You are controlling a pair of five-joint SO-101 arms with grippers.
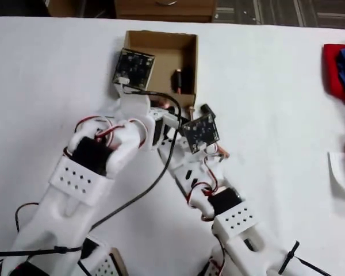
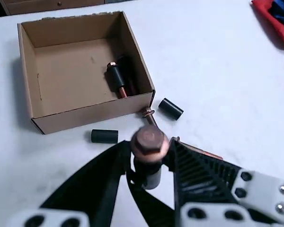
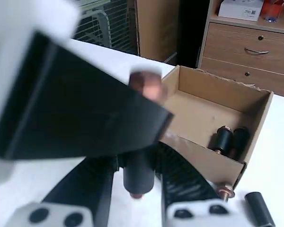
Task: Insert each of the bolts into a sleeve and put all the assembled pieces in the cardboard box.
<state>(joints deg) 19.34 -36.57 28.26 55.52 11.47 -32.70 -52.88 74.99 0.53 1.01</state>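
my left claw (image 2: 149,158) is clamped on a bolt (image 2: 149,140) close to the box (image 2: 85,118). my right claw (image 3: 138,184) grips a sleeve (image 3: 138,170) against it. i see assembled pieces (image 2: 117,78) lying in the box. two loose sleeves (image 2: 104,136) and a loose bolt (image 2: 148,113) sit on the table just outside it.

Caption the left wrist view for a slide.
Left hand grips a bolt before the cardboard box, two loose sleeves lying outside it.

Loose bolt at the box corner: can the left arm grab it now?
Probably not: the left gripper is shut on a hex-head bolt, though nothing lies between it and the loose bolt.
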